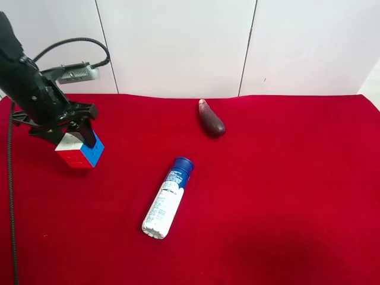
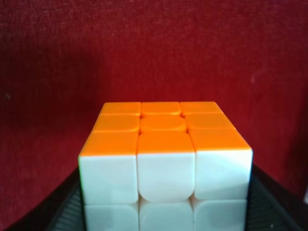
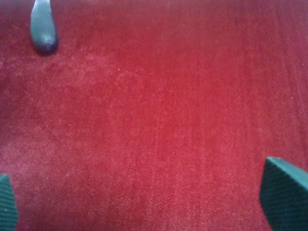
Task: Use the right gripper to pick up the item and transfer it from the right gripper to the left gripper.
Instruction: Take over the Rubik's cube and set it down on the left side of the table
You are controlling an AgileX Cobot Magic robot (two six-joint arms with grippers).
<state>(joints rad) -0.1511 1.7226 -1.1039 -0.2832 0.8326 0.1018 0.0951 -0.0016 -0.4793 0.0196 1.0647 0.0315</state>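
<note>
Between the left hand's clenched fingers sits the cube, partly hidden; the right hand, fingertips cropped, is released.

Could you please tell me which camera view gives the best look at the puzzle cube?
The left wrist view: the puzzle cube fills it, orange and white faces sharp. The exterior high view shows the cube small, partly behind the gripper's fingers. The right wrist view shows none of it.

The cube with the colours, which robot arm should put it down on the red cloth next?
Probably the left arm. Its pincer is shut on the cube, as the left wrist view shows. The right pincer is open with nothing in it, over bare red cloth near the eggplant.
</note>
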